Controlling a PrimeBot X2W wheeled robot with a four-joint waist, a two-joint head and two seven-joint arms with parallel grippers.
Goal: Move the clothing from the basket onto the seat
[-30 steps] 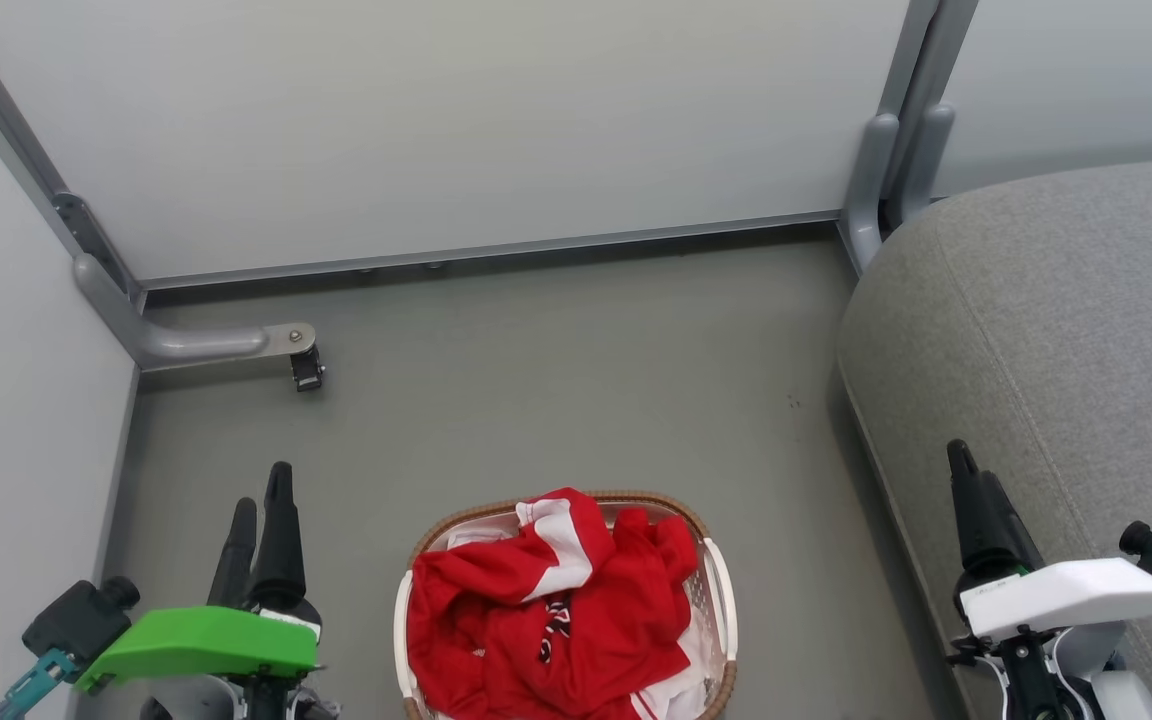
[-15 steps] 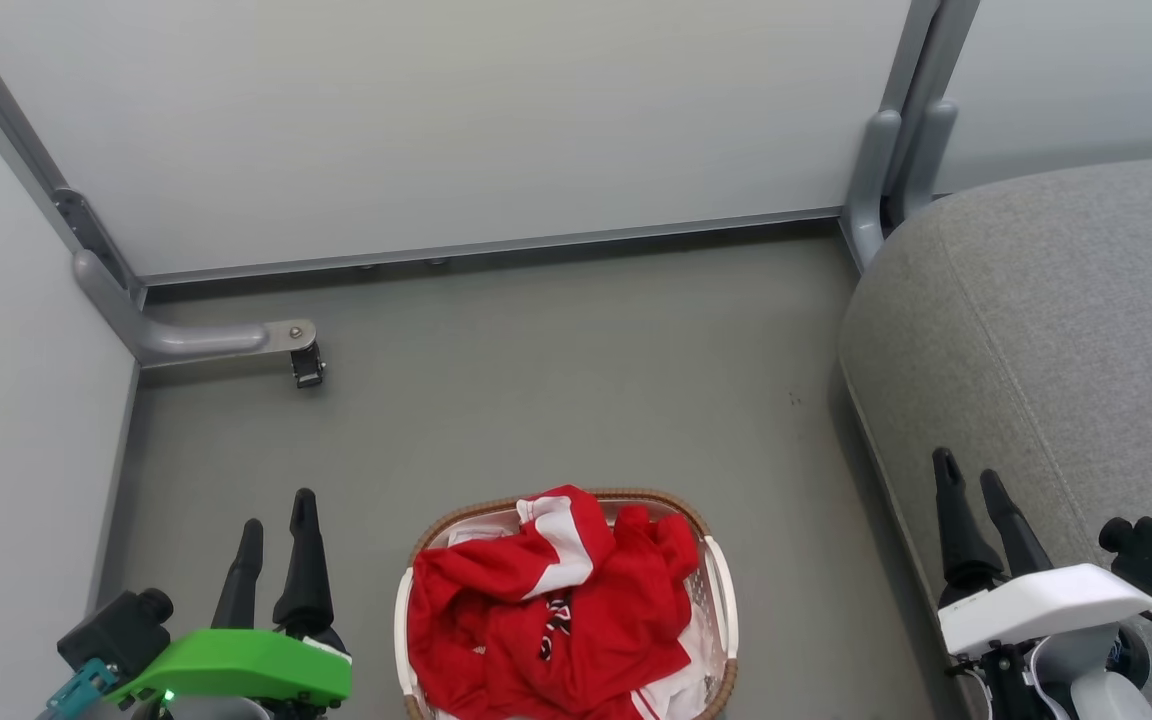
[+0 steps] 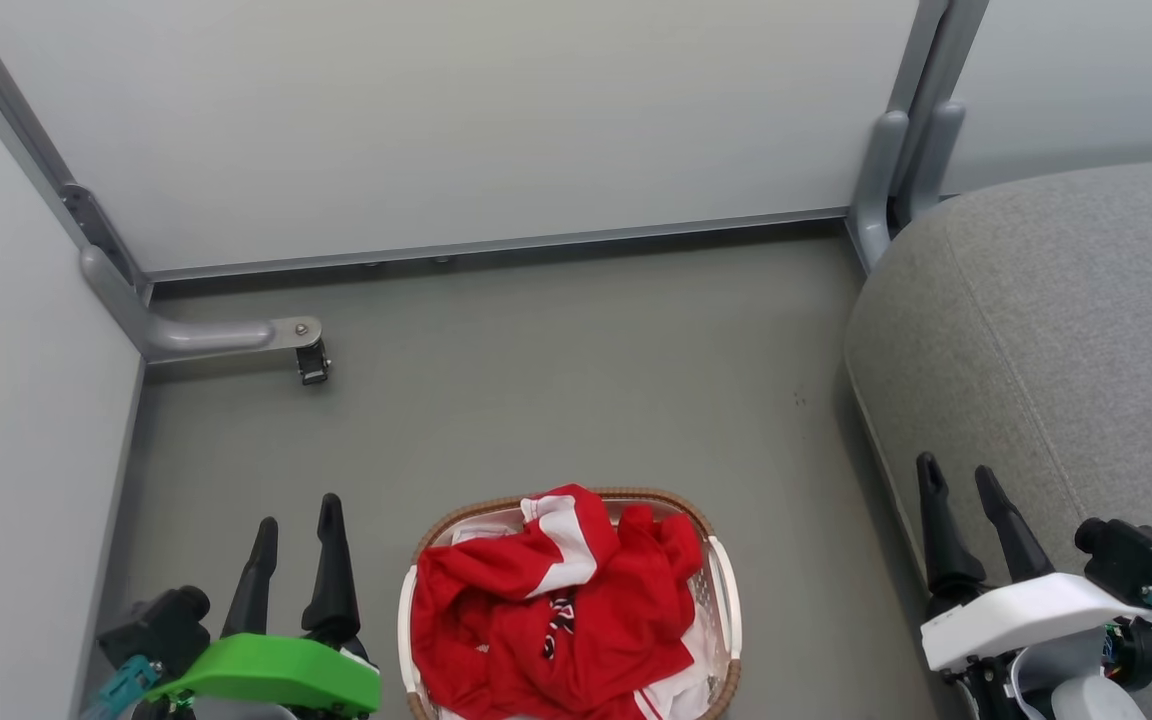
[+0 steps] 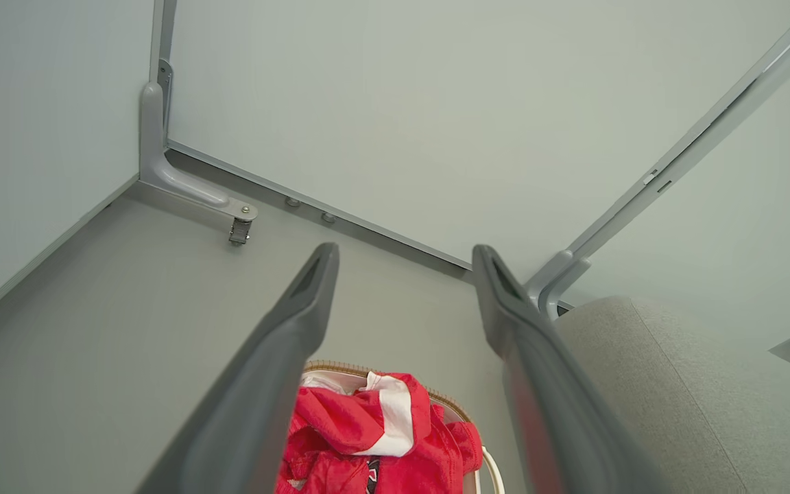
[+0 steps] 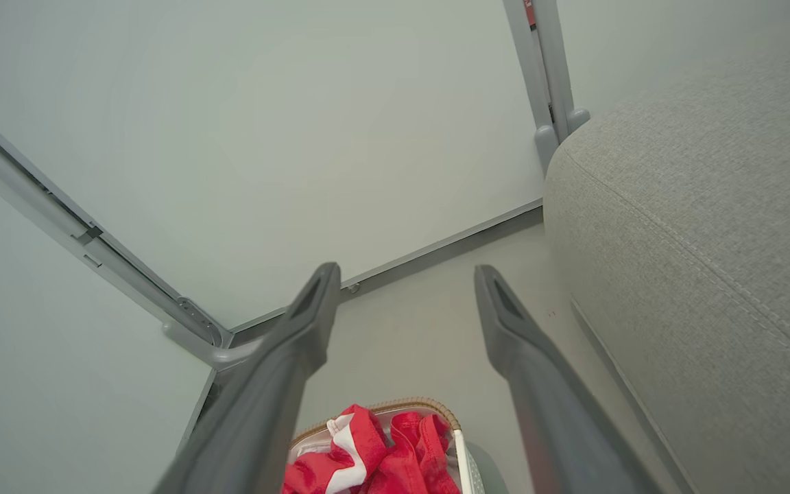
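Observation:
Red clothing (image 3: 556, 610) with white panels is piled in the oval basket (image 3: 721, 575), which stands on the floor at the bottom centre of the head view. The same clothing (image 4: 367, 439) (image 5: 374, 460) appears low between the fingers in both wrist views. The big grey seat (image 3: 1066, 340) (image 5: 703, 226) (image 4: 649, 384) rises at the right. My left gripper (image 3: 298, 512) stands open just left of the basket, empty. My right gripper (image 3: 956, 472) stands open at the seat's front edge, right of the basket, empty.
Pale partition panels close off the back and left. A metal foot with a small castor (image 3: 312, 360) sticks out at the left rear. Another grey post (image 3: 886, 170) stands beside the seat's far corner. Bare grey floor (image 3: 556, 380) lies beyond the basket.
Both grippers have turned so that their two fingers show side by side and have drawn inward toward the basket and lower in the head view. The clothing and basket lie as before.

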